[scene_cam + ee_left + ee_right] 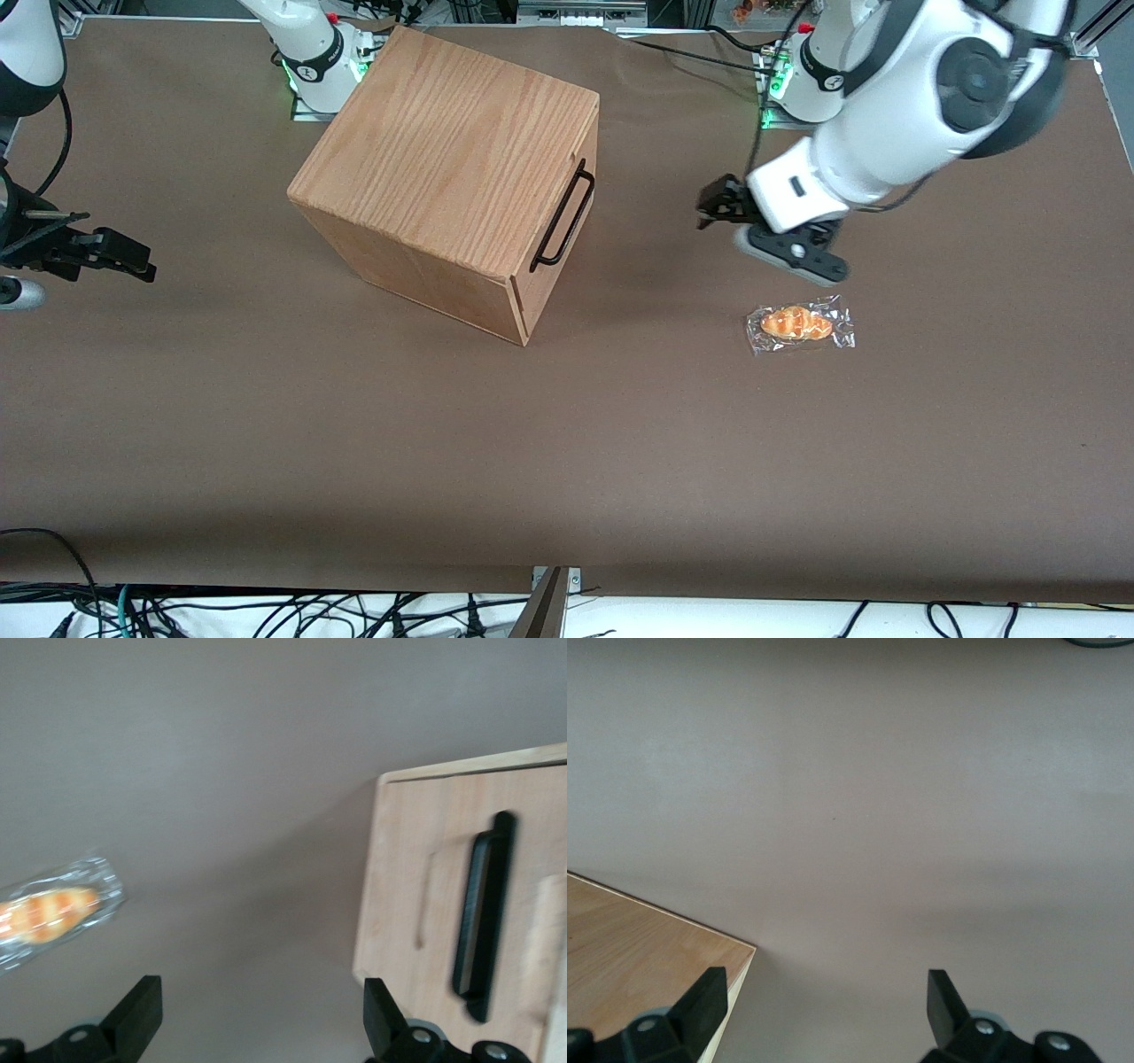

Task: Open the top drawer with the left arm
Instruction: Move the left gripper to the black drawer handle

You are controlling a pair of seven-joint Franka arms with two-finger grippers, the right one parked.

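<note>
On a brown table [266, 425], the left arm's gripper [719, 206] hovers with fingers spread, apparently aimed at the closed top drawer's [563, 232] black handle [563, 218] nearby, a wrapped pastry [799, 324] just beneath it.

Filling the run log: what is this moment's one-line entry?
top drawer: shut | hand: open, off handle | bread packet: on table

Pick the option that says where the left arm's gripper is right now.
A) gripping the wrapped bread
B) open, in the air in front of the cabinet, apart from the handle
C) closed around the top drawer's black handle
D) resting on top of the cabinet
B. The gripper hangs open in front of the cabinet, with bare table between it and the top drawer's handle; the wrapped bread lies untouched, nearer the front camera.
</note>
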